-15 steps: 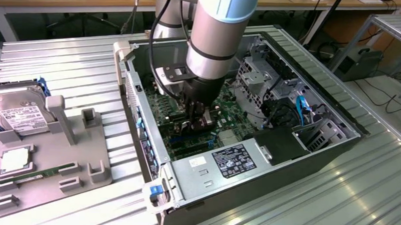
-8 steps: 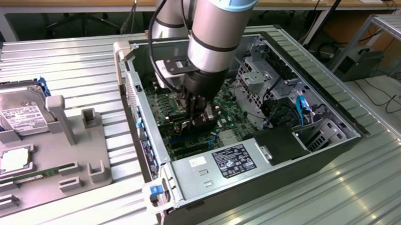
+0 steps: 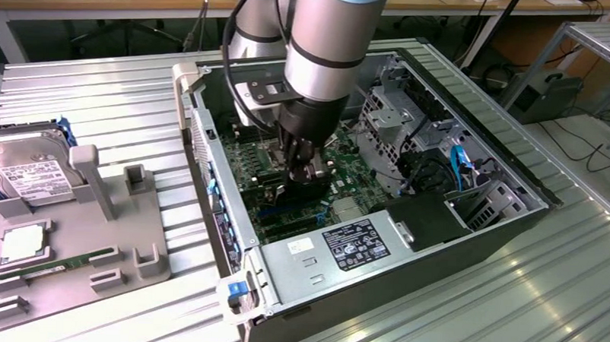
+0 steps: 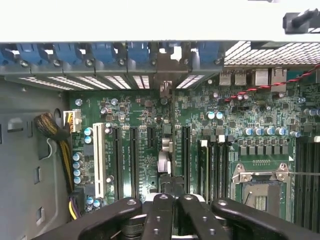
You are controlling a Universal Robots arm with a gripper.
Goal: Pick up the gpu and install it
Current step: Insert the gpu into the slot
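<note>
The gpu (image 4: 165, 150) stands on edge in a motherboard slot inside the open computer case (image 3: 488, 158). I see it as a thin dark strip running from its silver bracket (image 4: 165, 67) at the rear slot openings toward the gripper. My gripper (image 4: 175, 199) is shut, its black fingers (image 4: 161, 210) pressed together just over the card's upper edge. Whether they touch the card, I cannot tell. In the exterior view the gripper (image 3: 307, 179) reaches down into the middle of the case, over the motherboard (image 3: 350, 184), and hides most of the card.
A white slot (image 4: 98, 160) and several black slots flank the card. The CPU socket (image 4: 260, 190) and a cable bundle (image 4: 55, 130) lie to either side. The power supply (image 3: 353, 245) and drive cage (image 3: 398, 121) crowd the case. Outside it, a grey fixture (image 3: 130, 233) holds a hard drive (image 3: 31, 173).
</note>
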